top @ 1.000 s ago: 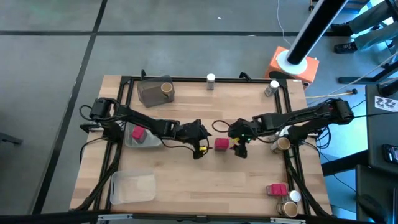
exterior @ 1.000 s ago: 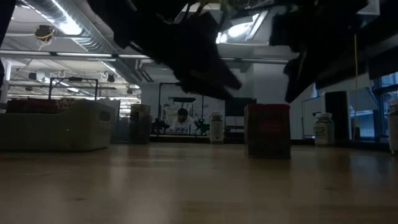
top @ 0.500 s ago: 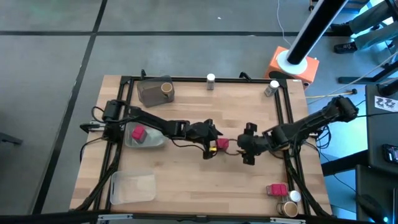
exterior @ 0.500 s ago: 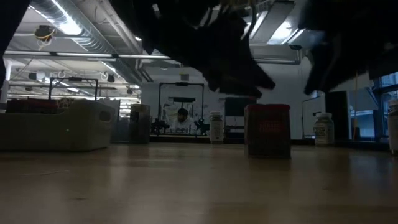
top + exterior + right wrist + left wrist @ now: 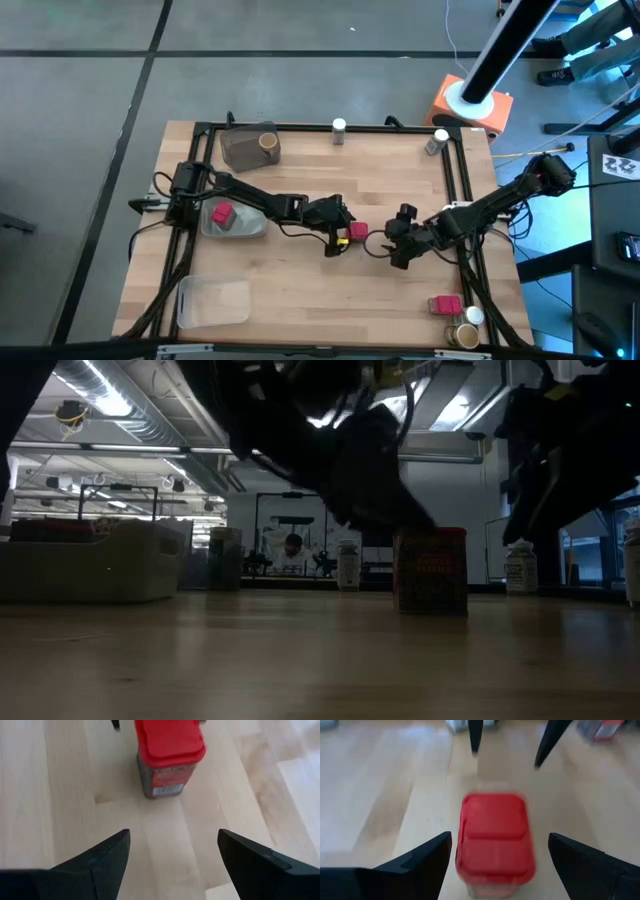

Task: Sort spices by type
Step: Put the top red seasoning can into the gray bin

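While the left gripper hangs open around a red-lidded spice packet, the right gripper waits open just beyond it.

A spice packet stands mid-table between both end effectors.

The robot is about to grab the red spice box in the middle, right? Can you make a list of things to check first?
1. Left tool open wide enough for the red box: ok.
2. Box between the left tool's fingers: ok; they flank it in the left wrist view, not yet touching.
3. Box upright on the table: ok.
4. Right tool out of the way: ok; it is open and apart from the box.
5. Tray holding another red box has room: cannot tell.
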You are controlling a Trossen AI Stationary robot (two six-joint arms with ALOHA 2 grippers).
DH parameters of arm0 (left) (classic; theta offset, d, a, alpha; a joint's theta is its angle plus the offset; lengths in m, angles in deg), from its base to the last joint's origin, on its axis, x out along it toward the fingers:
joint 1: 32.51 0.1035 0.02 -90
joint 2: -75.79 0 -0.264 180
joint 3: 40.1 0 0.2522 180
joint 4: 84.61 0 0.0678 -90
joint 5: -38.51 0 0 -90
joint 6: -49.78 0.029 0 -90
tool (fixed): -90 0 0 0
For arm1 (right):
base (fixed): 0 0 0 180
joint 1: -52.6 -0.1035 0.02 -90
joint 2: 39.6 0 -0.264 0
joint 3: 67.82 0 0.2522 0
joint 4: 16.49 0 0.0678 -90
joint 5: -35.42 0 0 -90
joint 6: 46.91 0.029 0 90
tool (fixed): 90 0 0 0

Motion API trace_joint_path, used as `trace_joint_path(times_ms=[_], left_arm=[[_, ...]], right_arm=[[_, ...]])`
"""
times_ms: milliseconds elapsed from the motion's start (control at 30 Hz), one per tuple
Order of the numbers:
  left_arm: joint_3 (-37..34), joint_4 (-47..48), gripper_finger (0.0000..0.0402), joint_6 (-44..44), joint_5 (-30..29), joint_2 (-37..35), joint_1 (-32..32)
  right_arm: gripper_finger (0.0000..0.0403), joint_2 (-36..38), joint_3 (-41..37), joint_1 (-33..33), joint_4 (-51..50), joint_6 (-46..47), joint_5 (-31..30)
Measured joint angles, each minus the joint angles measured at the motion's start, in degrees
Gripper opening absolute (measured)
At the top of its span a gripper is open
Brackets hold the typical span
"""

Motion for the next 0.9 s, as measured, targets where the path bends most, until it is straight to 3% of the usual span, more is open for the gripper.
trace_joint_path(times_ms=[133,367,633,900], left_arm=[[-0.01,-1.42,0.0295,0.35,0.11,1.29,-0.03],[-0.01,-2.48,0.02,0.31,0.17,1.69,-0.06],[-0.03,1.16,0.02,0.11,-3.68,-0.65,-1.0],[-0.03,13.5,0.02,-3.31,-12.32,-11.25,-4.19]], right_arm=[[0.0301,0.0,0.0,0.02,1.1,-0.85,-0.19],[0.0301,-0.02,0.0,0.02,1.33,-0.96,-1.72],[0.0301,-0.38,0.0,0.02,4.76,-0.95,-5.64],[0.0301,-3.06,0.0,0.02,7.83,-1.03,-9.91]])
